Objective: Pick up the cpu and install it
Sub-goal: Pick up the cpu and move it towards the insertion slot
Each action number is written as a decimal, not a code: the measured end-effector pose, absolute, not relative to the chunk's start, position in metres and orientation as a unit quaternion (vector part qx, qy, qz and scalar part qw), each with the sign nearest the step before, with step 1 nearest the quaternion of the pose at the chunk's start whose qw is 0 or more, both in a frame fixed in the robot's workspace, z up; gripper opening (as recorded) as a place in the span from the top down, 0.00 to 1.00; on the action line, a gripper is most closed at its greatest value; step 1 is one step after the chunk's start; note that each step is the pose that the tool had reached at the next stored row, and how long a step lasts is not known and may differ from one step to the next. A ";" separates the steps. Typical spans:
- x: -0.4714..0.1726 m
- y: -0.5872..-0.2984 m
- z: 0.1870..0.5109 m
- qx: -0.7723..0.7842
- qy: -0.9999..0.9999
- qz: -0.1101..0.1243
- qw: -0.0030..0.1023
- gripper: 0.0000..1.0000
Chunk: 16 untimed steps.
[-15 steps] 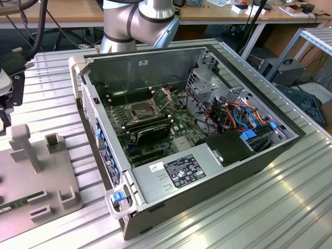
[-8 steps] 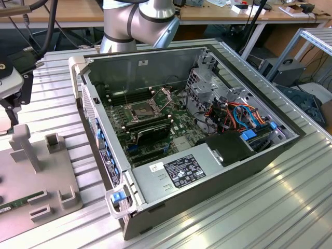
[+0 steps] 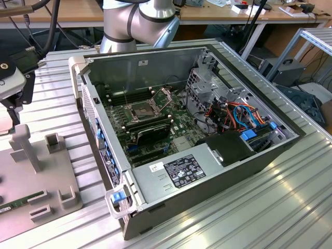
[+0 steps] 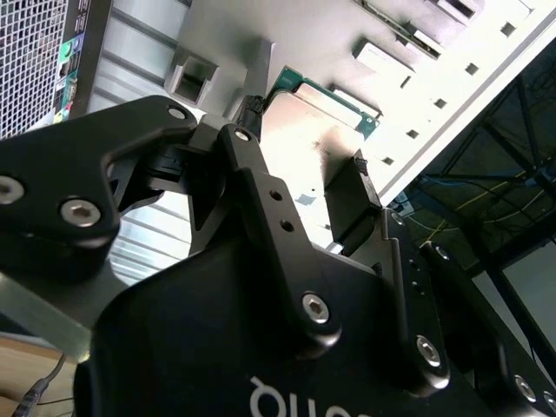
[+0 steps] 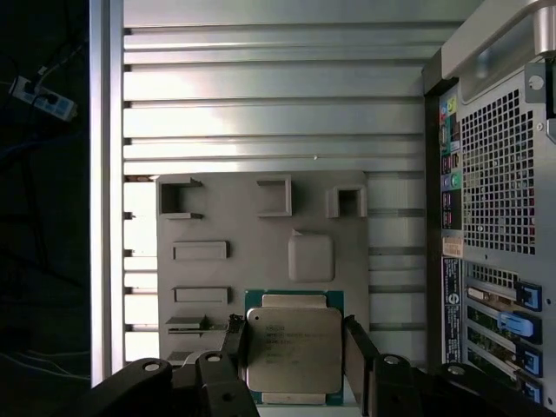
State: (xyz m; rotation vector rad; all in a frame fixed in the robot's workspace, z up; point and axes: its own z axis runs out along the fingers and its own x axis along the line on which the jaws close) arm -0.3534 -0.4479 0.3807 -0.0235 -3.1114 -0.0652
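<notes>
Silver-grey cpu [image 5: 293, 349] is sitting between the fingers of the gripper [image 5: 294, 337], which are looking closed onto its two opp. edges, w/ the gap only as wide as the chip. It's hanging above the grey fixture tray [image 5: 261, 234], beside the open pc case [image 3: 218, 166] and well apart from the socket [image 3: 141, 110]. Risk: the thin edge grip is giving little purchase, so any jolt could be tilting or slipping the chip; going in skewed could be bending socket pins.
</notes>
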 end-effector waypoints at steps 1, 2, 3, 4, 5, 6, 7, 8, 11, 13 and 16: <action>-0.353 -0.448 0.381 -0.008 -1.000 -0.021 0.015 0.46; -0.353 -0.448 0.382 -0.008 -1.000 -0.021 0.015 0.46; -0.353 -0.448 0.382 -0.008 -1.000 -0.021 0.015 0.46; -0.353 -0.448 0.382 -0.008 -1.000 -0.021 0.015 0.46; -0.353 -0.448 0.383 -0.008 -1.000 -0.021 0.015 0.46; -0.353 -0.448 0.384 -0.008 -1.000 -0.021 0.015 0.46; -0.353 -0.448 0.385 -0.008 -1.000 -0.021 0.015 0.46; -0.353 -0.448 0.385 -0.008 -1.000 -0.021 0.015 0.46; -0.353 -0.448 0.386 -0.008 -1.000 -0.021 0.015 0.46; -0.353 -0.448 0.386 -0.008 -1.000 -0.021 0.015 0.46; -0.353 -0.448 0.386 -0.008 -1.000 -0.021 0.015 0.46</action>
